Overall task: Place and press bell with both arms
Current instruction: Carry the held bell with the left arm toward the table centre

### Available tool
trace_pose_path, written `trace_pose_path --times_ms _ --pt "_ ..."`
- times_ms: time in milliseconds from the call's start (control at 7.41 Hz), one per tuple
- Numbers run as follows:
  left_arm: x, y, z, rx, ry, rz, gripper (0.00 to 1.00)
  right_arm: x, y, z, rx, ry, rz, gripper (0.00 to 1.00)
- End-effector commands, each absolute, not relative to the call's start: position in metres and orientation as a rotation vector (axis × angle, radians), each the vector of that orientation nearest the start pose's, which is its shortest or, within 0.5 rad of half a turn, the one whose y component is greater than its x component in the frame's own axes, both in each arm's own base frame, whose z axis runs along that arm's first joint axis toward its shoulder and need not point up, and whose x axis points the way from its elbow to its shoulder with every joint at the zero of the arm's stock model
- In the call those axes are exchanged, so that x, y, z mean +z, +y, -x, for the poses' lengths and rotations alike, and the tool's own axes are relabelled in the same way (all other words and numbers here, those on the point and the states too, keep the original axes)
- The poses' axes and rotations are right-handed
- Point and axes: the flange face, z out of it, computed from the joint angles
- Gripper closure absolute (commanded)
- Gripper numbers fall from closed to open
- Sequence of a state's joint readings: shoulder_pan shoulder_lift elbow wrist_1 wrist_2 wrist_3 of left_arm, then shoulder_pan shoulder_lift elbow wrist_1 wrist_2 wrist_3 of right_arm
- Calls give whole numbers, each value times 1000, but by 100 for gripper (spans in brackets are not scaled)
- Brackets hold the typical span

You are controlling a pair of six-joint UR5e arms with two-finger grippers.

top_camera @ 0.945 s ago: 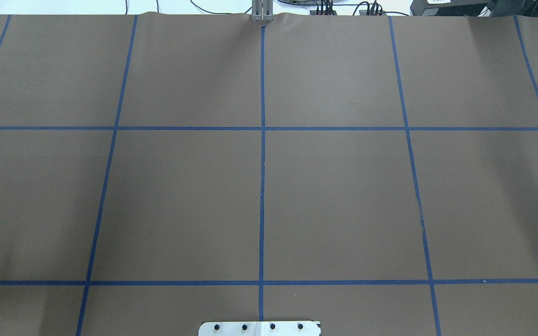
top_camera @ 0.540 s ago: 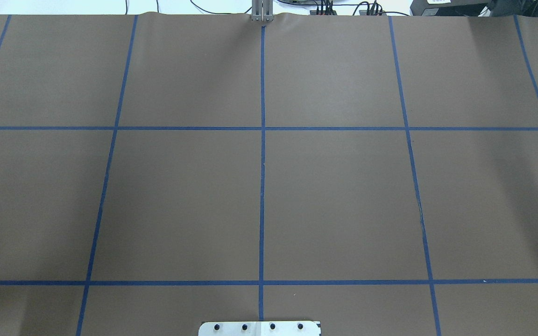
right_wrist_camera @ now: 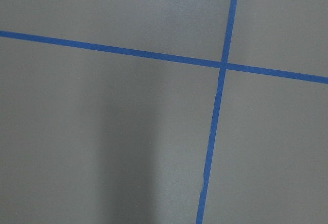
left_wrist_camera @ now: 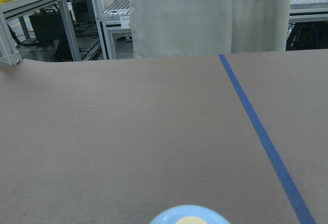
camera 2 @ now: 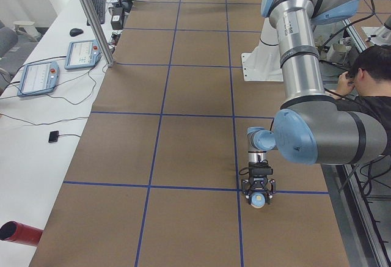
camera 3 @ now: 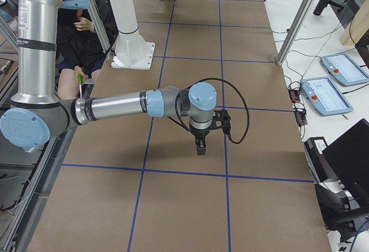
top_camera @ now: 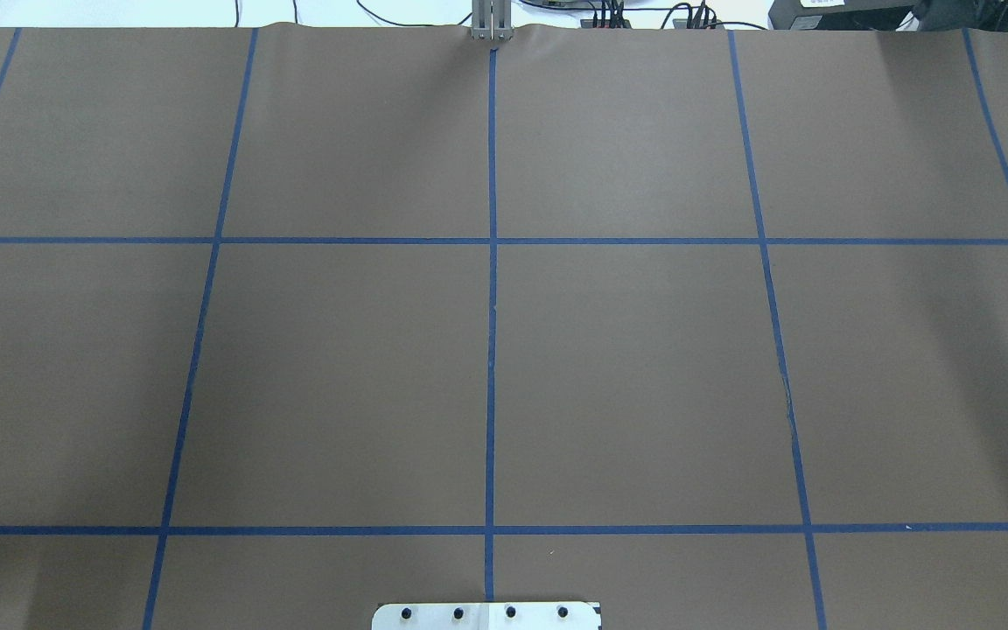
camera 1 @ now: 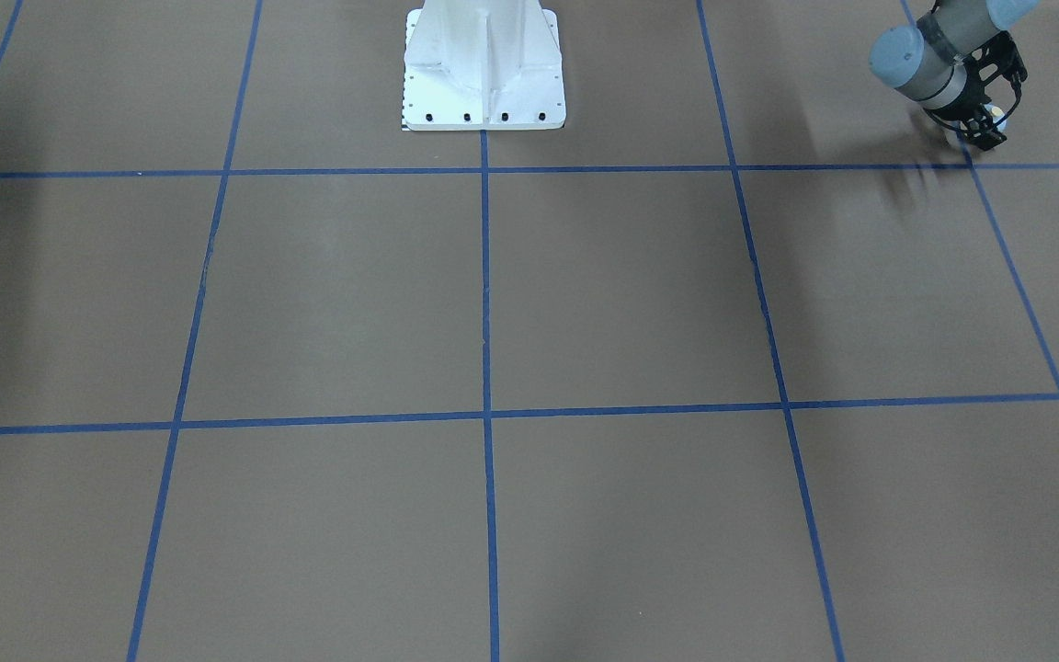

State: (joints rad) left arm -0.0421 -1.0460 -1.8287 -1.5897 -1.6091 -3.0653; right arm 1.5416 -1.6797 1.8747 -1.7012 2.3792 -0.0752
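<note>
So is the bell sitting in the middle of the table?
No, the bell is in the left gripper, far off near one end of the table, not in its middle.

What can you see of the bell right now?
The bell is a small, smooth light-blue dome with a cream button on top. It sits between the black fingers of the left gripper, over a blue tape line near the table's left end. The wrist view shows only its top. Whether it touches the table is unclear.
</note>
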Motion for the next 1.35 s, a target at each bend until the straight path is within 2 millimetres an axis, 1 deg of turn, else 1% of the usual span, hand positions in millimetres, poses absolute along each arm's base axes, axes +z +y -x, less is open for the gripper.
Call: trace_pose_path --times_ms 0,135,270,405,540,675,810,945,1080,1215 --pt "751 -139 -219 -1540 -238 -156 100 571 -444 -48 -125 -807 -80 0" --pt "732 -139 -204 -1535 -230 -147 100 571 -444 -48 -125 -807 -80 0" --pt "688 -138 -193 -1485 -208 -99 100 572 -444 -48 -124 -809 -78 0" --pt "649 -139 -192 -1392 -214 -89 100 571 -444 -48 -123 -809 -79 0" --pt "625 -147 -199 -1376 -222 -81 100 572 -444 -48 -124 -809 -78 0" --pt "603 -165 -215 -1355 -188 -42 100 573 -444 -48 -123 -809 -77 0" --pt "580 -194 -238 -1322 -168 -16 100 573 -444 -48 -123 -809 -75 0" --pt "542 -238 -264 -1278 -127 12 100 575 -442 -48 -122 -810 -72 0" --pt "499 -280 -284 -1215 -81 28 100 577 -440 -48 -118 -810 -67 0" --pt "462 -306 -298 -1125 -16 28 100 578 -439 -48 -118 -811 -65 0"
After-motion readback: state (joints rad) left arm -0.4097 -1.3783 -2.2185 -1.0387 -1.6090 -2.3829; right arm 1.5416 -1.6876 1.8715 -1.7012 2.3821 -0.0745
